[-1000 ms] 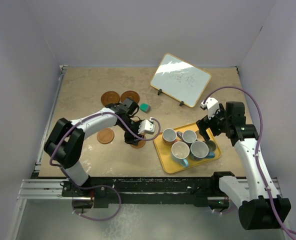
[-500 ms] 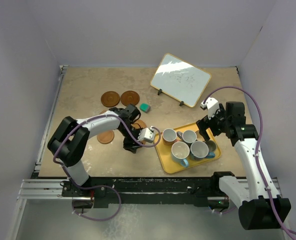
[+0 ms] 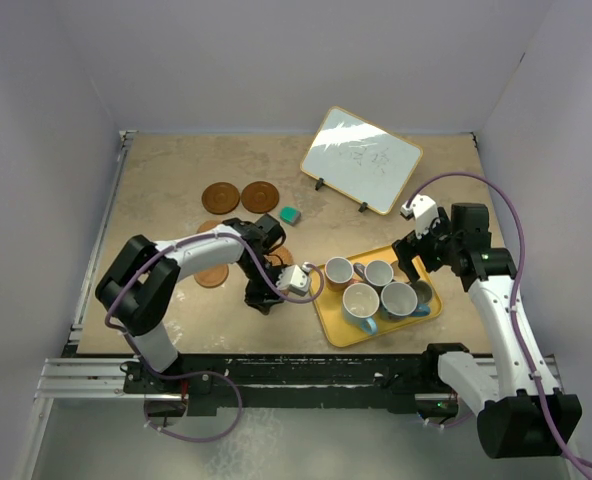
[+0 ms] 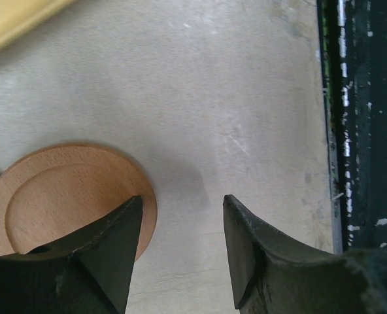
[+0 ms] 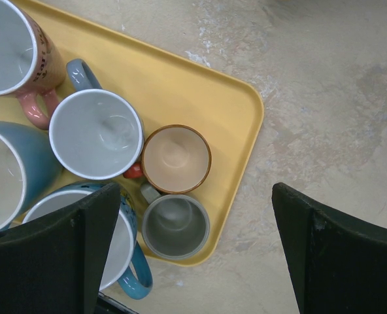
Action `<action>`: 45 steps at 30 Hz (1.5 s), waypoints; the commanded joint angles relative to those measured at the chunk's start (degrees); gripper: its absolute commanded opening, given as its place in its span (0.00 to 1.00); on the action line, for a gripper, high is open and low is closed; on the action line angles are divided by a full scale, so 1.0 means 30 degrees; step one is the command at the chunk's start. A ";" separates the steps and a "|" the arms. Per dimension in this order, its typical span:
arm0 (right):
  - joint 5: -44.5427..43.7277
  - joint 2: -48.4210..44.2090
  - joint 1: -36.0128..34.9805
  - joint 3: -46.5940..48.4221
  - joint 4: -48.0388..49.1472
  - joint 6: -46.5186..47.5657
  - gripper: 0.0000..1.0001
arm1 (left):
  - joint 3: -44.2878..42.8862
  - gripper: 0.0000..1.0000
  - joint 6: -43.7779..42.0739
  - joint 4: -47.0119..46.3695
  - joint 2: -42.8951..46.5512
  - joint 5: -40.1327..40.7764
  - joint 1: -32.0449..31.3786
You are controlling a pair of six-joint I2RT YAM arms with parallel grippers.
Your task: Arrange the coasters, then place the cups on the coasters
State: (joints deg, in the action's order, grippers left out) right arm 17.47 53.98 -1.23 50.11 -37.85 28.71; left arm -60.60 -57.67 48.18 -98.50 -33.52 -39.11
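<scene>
Coasters point(image 3: 220, 196) lie on beige table point(image 3: 166, 165) between lavender walls point(image 3: 36, 150).

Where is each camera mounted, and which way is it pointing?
Top external: above and behind the robot, looking down on the table; left arm and right arm show.
Left wrist: looking down at a light coaster and bare tabletop; its open jaws show.
Right wrist: looking down at cups in the yellow tray; its open jaws show.
Shared: top external and right wrist both see tray and cups.
</scene>
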 commanded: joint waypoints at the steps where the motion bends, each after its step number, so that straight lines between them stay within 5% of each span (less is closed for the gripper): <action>1: -0.0033 -0.0004 -0.0086 0.0028 -0.0128 0.0186 1.00 | 0.0439 0.50 -0.0594 0.2179 0.0368 0.0192 -0.0462; 16: -0.0229 0.0143 -0.0086 -0.0002 -0.0086 0.0204 1.00 | -0.0306 0.49 -0.1296 0.3940 0.1688 -0.1006 -0.0762; 24: -0.0172 0.0086 -0.0086 0.0000 -0.0097 0.0194 1.00 | -0.1441 0.51 0.3157 -0.1366 0.3447 -0.0587 0.0873; 32: -0.0178 0.0055 -0.0086 -0.0003 -0.0101 0.0210 1.00 | -0.2558 0.57 0.5250 -0.3610 0.1059 -0.1135 0.2825; 45: -0.0258 0.0198 -0.0086 -0.0062 -0.0088 0.0311 1.00 | -0.3297 0.57 0.7879 -0.5519 -0.2379 0.0776 0.3094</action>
State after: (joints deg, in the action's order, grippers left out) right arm 17.26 54.39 -1.23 50.11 -37.87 28.77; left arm -68.31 -37.87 35.42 -104.92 -33.63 -30.41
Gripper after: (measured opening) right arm 0.998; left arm 0.568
